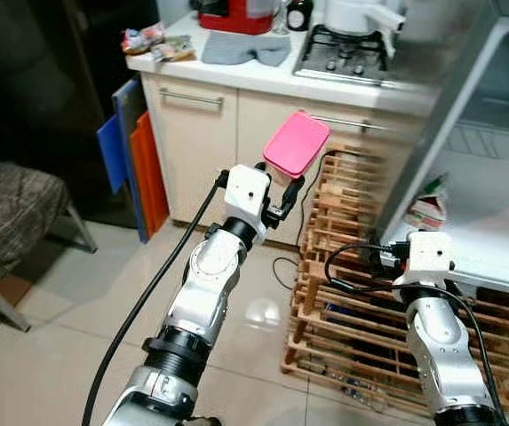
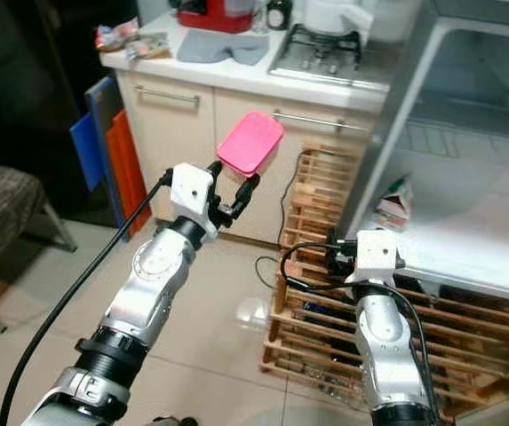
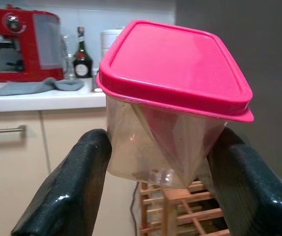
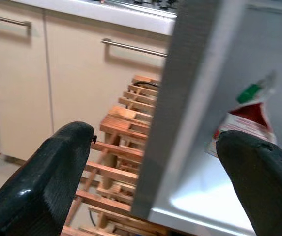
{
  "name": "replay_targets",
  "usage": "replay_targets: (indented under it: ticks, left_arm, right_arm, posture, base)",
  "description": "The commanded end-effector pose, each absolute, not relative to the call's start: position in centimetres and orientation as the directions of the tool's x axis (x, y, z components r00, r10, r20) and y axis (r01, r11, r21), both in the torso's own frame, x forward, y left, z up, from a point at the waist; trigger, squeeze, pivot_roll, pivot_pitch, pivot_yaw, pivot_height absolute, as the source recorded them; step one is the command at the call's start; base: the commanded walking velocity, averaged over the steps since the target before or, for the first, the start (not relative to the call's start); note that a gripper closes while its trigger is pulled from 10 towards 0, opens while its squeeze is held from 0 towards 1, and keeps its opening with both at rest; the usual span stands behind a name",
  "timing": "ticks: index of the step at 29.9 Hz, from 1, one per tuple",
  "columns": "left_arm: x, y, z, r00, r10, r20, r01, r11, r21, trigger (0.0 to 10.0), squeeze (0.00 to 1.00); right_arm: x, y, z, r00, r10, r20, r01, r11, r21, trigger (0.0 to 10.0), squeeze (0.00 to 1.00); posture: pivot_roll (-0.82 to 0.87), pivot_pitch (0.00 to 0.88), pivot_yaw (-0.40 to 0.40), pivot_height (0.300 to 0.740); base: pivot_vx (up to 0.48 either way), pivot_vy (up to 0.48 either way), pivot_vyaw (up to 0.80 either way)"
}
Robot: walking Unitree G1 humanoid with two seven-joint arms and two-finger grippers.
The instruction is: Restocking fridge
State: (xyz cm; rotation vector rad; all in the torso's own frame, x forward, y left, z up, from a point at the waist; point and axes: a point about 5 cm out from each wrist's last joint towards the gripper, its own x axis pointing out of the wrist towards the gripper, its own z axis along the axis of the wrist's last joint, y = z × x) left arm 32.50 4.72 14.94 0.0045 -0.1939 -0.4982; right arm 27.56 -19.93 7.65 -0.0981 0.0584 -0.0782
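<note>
Left eye view shows the left arm raised, its left gripper clamping a clear container with a pink lid in front of the cabinet. The right gripper sits lower, fingers spread wide by the open fridge, where what looks like a carton stands.

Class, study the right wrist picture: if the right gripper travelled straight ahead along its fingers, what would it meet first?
Most likely the grey front edge of the fridge wall, which stands between the open fingers of the right gripper. The carton on the shelf sits beyond it, to one side. Depth is uncertain.
</note>
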Motion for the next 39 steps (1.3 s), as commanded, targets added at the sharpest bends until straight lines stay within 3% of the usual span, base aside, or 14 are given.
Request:
replay_targets:
  ticks: [1,25,30,39]
  left_arm:
    - [32.6,4.7,15.1,0.857,-0.482,0.18,0.482,0.875,0.048,10.0,0.0]
    - [32.5,4.8,14.1,0.861,-0.489,0.14,0.489,0.871,0.042,10.0,0.0]
    - [32.5,4.8,14.0,0.861,-0.492,0.131,0.491,0.87,0.043,10.0,0.0]
    - [32.7,4.6,13.5,0.863,-0.494,0.108,0.493,0.869,0.034,10.0,0.0]
  right_arm:
    - [27.8,-20.0,8.2,0.995,-0.094,-0.045,0.089,0.991,-0.101,10.0,0.0]
    - [27.9,-19.4,8.2,0.995,-0.084,-0.048,0.079,0.993,-0.092,10.0,0.0]
    - [27.9,-19.5,8.4,0.996,-0.088,-0.034,0.085,0.992,-0.089,10.0,0.0]
    - [27.8,-20.3,8.1,0.992,-0.115,-0.055,0.11,0.99,-0.087,10.0,0.0]
  posture:
    - [-0.18,0.0,0.001,0.723]
    - [-0.18,0.0,-0.003,0.605]
    - [-0.18,0.0,-0.005,0.605]
    - [-0.19,0.0,-0.006,0.605]
  base:
    - [0.0,0.0,0.43]
    - [0.0,0.0,0.07]
    - [0.0,0.0,0.0]
    - [0.0,0.0,-0.73]
